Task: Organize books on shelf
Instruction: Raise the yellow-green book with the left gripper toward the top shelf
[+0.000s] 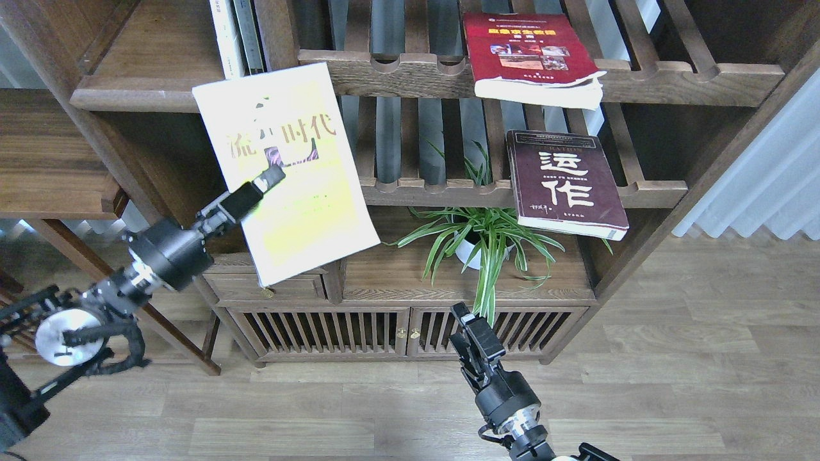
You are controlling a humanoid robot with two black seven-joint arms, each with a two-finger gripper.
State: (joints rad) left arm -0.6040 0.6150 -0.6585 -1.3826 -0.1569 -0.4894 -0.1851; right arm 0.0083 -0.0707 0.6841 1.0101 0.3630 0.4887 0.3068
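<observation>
The yellow-green book (295, 173) is pinched by the left claw (272, 176) and held tilted before the shelf (138, 89). The right claw (462, 315) is hung low; its fingers cannot be told apart. The red book (528, 54) and maroon book (564, 179) are laid on slatted racks (410, 70).

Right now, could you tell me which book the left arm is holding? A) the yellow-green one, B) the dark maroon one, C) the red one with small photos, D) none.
A: the left gripper is closed on the yellow-green book, which is tilted in front of the shelving, while the red book and the maroon book lie on the slatted racks.
</observation>
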